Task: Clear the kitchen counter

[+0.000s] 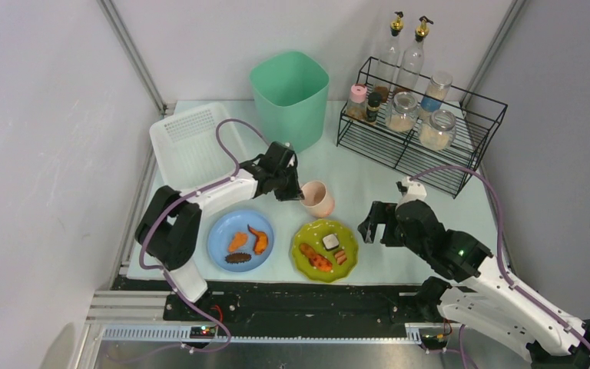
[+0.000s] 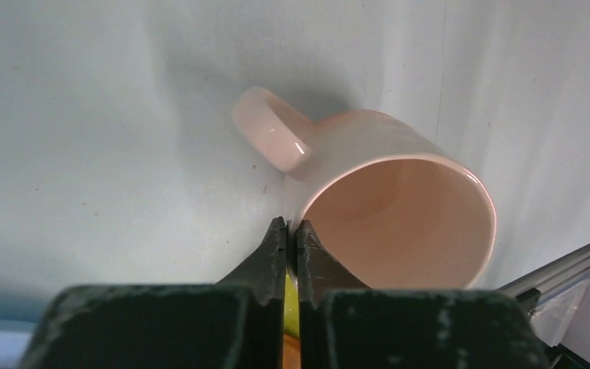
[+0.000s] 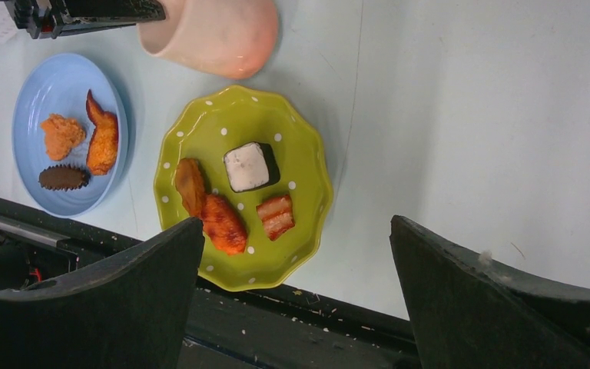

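Observation:
A pink mug (image 1: 319, 198) stands mid-way across the kitchen counter (image 1: 369, 181). My left gripper (image 1: 301, 195) is shut on its rim, one finger inside the cup and one outside, beside the handle (image 2: 273, 138). In the left wrist view the mug (image 2: 399, 207) fills the centre, with the left gripper (image 2: 293, 227) pinching its wall. A green dotted plate (image 1: 315, 231) and a blue plate (image 1: 223, 231), both holding food pieces, lie near the front edge. My right gripper (image 1: 374, 223) hangs open just right of the green plate (image 3: 292, 138), with nothing between its fingers.
A mint-green bin (image 1: 290, 96) stands at the back centre. A white perforated basket (image 1: 192, 142) sits at the back left. A black wire rack (image 1: 461, 165) with jars and bottles occupies the back right. The black front rail (image 3: 338, 323) runs just below the green plate.

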{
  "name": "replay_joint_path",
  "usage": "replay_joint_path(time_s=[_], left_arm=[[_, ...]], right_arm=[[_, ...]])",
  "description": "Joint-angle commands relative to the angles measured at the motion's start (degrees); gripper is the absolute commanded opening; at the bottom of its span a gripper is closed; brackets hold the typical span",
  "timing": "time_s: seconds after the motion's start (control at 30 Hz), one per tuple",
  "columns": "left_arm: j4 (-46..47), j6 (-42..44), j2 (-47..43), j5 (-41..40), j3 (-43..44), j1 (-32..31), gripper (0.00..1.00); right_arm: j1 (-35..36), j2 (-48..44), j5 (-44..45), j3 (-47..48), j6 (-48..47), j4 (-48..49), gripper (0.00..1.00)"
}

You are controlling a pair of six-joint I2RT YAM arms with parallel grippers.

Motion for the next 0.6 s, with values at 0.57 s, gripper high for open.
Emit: replay_joint_path(time_s=[0.57], left_arm=[[-6.09, 2.76, -14.72, -1.17, 6.67, 4.69, 0.0]], right_arm=[[1.41, 0.57, 1.63, -0.85, 1.99, 0.94, 0.95]])
